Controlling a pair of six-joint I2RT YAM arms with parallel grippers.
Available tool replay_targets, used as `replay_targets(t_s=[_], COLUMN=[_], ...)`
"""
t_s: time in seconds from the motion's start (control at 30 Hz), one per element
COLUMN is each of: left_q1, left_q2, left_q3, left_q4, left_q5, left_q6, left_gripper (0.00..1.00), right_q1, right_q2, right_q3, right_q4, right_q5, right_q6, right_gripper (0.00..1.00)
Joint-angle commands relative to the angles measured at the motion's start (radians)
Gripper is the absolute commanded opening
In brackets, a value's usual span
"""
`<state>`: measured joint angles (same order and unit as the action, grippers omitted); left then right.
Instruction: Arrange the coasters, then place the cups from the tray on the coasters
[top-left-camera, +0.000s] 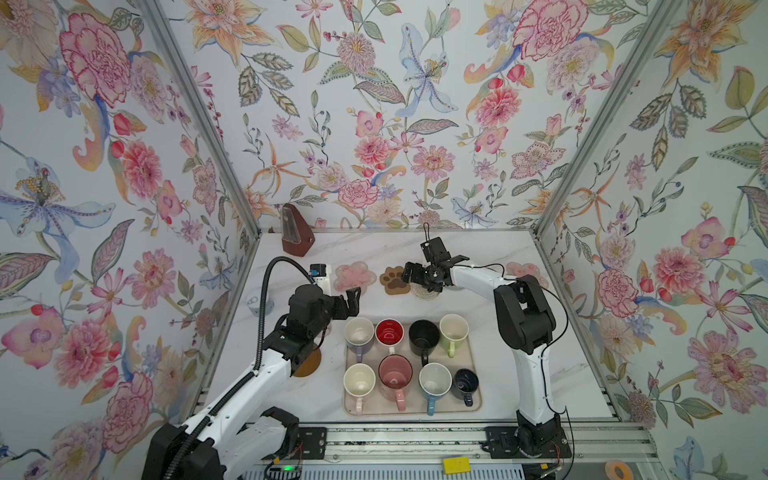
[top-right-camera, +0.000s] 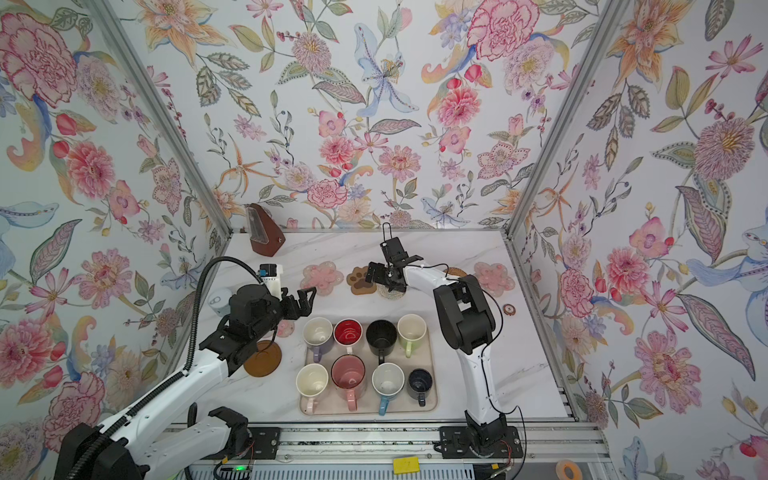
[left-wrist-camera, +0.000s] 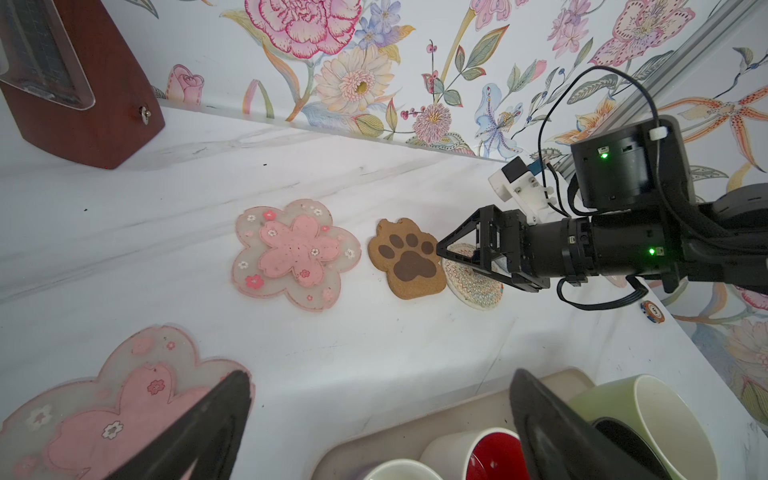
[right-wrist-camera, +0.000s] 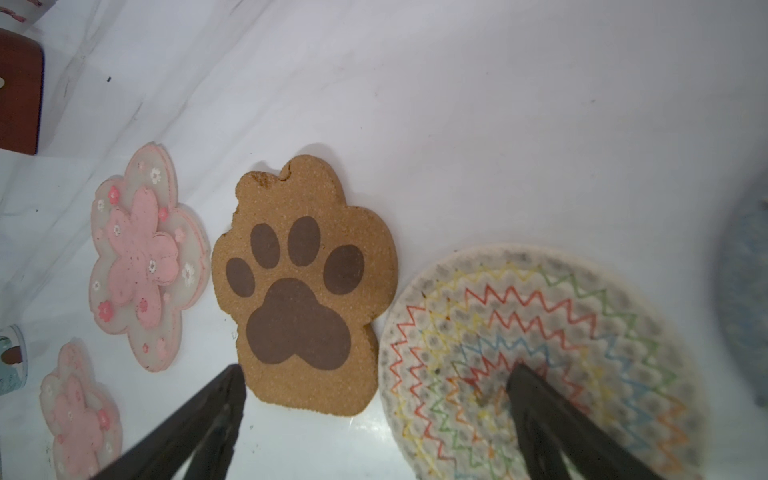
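Several cups stand on the beige tray, among them lavender, black and blue. Behind the tray lie coasters in a row: a pink flower, the brown paw print and a cream woven round. My right gripper is open low over the gap between paw print and woven round, one finger above the round. My left gripper hangs open and empty above the tray's far left corner. A second pink flower and a brown disc lie under the left arm.
A brown metronome stands at the back left, and a pale-blue can sits by the left wall. Another pink flower coaster lies back right, with a small poker chip nearer the right wall.
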<state>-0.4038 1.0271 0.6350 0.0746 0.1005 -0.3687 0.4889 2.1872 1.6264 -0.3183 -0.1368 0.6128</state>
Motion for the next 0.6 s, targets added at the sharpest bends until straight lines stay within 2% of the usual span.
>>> replay_targets(t_s=[0.0,0.57], left_q1=[0.01,0.011], left_q2=[-0.021,-0.033], left_q3=[-0.005,0.003], left_q4=[-0.004,-0.042], left_q5=[0.005,-0.012], left_q6=[-0.015,-0.009], left_gripper=[0.99,0.99], right_q1=[0.003,-0.01], right_q2=[0.055,0.115], right_q3=[0.027,0.158], right_q4=[-0.025,-0.054], right_q5=[0.022,0.032], right_q6=[-0.015,-0.054], right_gripper=[0.99,0.99])
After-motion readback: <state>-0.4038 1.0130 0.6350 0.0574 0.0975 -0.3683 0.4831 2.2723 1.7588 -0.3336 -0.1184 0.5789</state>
